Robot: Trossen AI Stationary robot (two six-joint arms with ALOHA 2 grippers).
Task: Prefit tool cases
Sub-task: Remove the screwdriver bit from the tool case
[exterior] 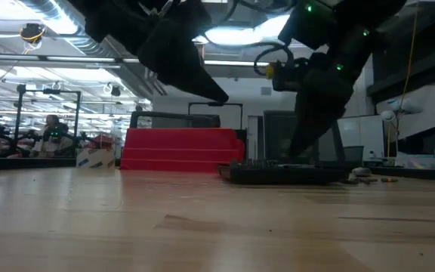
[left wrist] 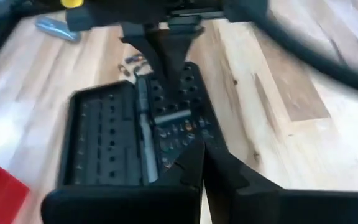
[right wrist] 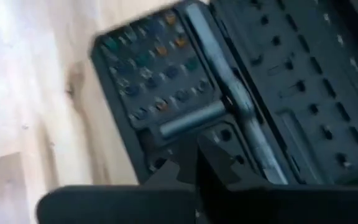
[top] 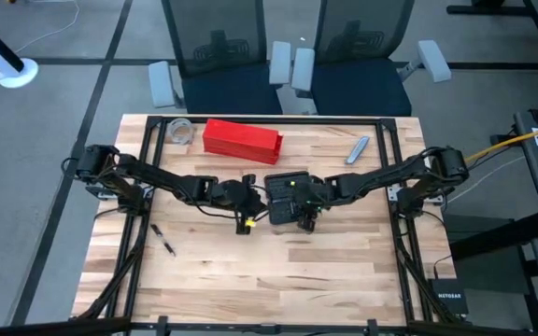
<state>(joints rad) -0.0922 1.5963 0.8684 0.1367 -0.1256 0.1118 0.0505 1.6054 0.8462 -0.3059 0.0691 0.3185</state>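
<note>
The black tool case (top: 286,187) lies open and flat at the table's middle, both halves face up. Its far half (left wrist: 104,134) shows bare sockets. Its near half (left wrist: 182,124) carries small bits and a grey metal bar beside the hinge. My right gripper (right wrist: 197,163) is shut and slants down over the near half, close to the hinge. In the low view it (exterior: 302,151) reaches down to the case (exterior: 285,174). My left gripper (left wrist: 202,163) is shut and hangs raised above the case's left end, touching nothing. My right gripper comes at the case from above and from the table's right, its shut fingertips (left wrist: 168,70) over the bit-filled half (right wrist: 166,93) beside the hinge. I cannot tell whether the tips touch the case. The case lies flat on the table.
A long red box (top: 241,138) lies behind the case at the far left, with a clear roll of tape beside it. A silver object (top: 358,149) lies at the far right and a small dark stick (top: 163,241) at the near left. Black frame rails edge the table.
</note>
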